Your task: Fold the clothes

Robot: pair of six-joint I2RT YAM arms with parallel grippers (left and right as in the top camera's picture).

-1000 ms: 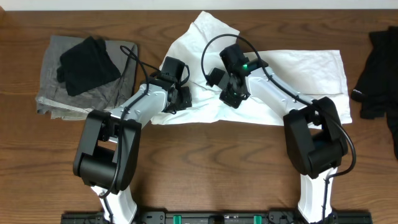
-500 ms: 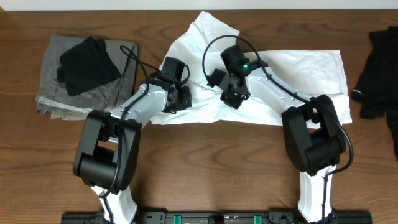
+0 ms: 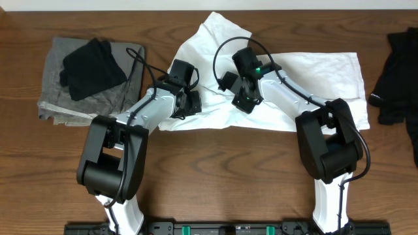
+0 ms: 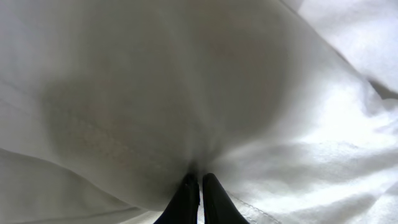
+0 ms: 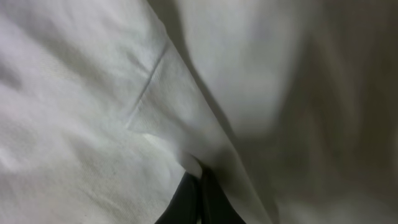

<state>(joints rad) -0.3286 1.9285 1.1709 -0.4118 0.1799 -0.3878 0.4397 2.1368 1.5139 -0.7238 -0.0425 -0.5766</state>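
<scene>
The white T-shirt point(image 3: 313, 75) lies crumpled across the middle and right of the table, one part bunched up toward the far edge. No print shows. My left gripper point(image 3: 191, 104) sits at the shirt's left edge, its fingers shut on a fold of the white T-shirt point(image 4: 261, 112) in the left wrist view point(image 4: 199, 186). My right gripper point(image 3: 243, 101) is over the shirt's middle, fingers shut on a fold of the white T-shirt point(image 5: 81, 112) in the right wrist view point(image 5: 200, 186).
A folded grey garment point(image 3: 117, 98) with a black garment point(image 3: 91, 68) on top lies at the far left. Another black garment point(image 3: 398, 72) lies at the right edge. Bare wooden table point(image 3: 215, 176) runs along the front.
</scene>
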